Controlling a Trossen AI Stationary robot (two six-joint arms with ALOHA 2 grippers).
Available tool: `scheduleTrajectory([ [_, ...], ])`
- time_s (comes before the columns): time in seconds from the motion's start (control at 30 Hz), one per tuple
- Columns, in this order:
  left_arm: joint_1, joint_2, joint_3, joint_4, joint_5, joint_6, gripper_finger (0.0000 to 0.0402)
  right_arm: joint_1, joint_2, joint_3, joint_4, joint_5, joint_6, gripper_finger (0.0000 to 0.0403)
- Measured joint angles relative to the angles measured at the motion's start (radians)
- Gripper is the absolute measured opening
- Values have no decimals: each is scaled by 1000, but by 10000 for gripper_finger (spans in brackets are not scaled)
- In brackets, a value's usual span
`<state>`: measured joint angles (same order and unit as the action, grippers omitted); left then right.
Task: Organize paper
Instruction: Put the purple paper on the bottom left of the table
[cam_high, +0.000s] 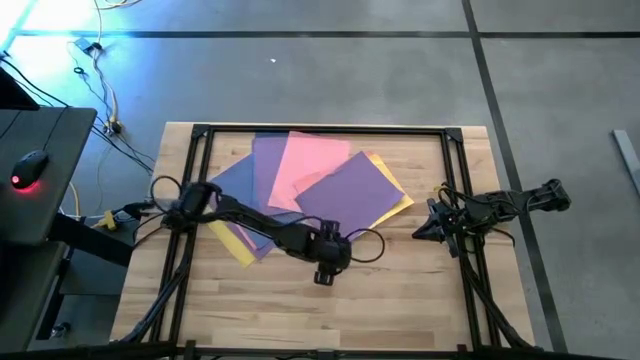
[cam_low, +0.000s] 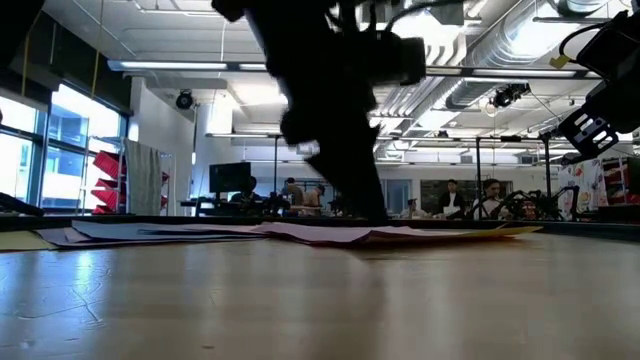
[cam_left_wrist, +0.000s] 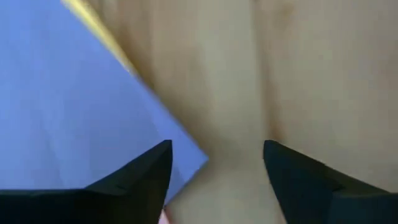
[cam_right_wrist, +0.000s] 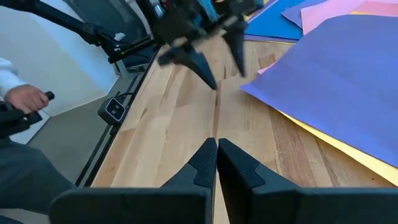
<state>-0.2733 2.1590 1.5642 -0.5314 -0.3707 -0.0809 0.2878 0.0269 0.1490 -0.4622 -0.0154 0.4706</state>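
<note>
The paper lies as overlapping sheets on the far half of the table. A purple sheet (cam_high: 350, 190) is on top, over a pink sheet (cam_high: 305, 160), a blue one (cam_high: 235, 180) and yellow ones (cam_high: 237, 247). My left gripper (cam_high: 330, 262) is open and points down at the purple sheet's near corner (cam_left_wrist: 186, 155). One finger (cam_left_wrist: 152, 171) stands over that corner, the other (cam_left_wrist: 283, 171) over bare wood. My right gripper (cam_right_wrist: 216, 152) is shut and waits above the wood to the right of the sheets (cam_high: 420, 232). My left gripper comes from above, pointing down, with its fingers either side of the purple sheet's near corner (cam_right_wrist: 249, 90). Whether a fingertip touches the paper or the table, I cannot tell. The sheet lies flat.
A black frame (cam_high: 320, 130) runs along the table's far edge and both sides. Bare wood (cam_high: 400, 300) fills the near half. A desk with a mouse (cam_high: 30, 170) stands beyond the left edge. A person's hand (cam_right_wrist: 25, 99) shows beside the table.
</note>
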Motion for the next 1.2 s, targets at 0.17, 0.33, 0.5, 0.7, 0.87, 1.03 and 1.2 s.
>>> scheduleTrajectory([
  [0.17,8,33,0,0,-27,-66,239,0,0,0,0,2,0,0],
  [0.33,26,50,4,8,7,-138,184,0,0,0,1,3,0,0],
  [0.5,42,53,3,9,7,-196,90,0,0,0,0,2,0,0],
  [0.7,47,44,5,-9,6,-198,7,0,0,0,0,-1,0,0],
  [0.87,47,19,92,-138,-15,-196,0,0,0,0,1,-1,0,0],
  [1.03,30,-35,205,-204,27,-124,0,0,0,0,1,0,0,0],
  [1.2,33,-107,300,-216,92,-70,0,0,4,0,1,0,0,0],
])
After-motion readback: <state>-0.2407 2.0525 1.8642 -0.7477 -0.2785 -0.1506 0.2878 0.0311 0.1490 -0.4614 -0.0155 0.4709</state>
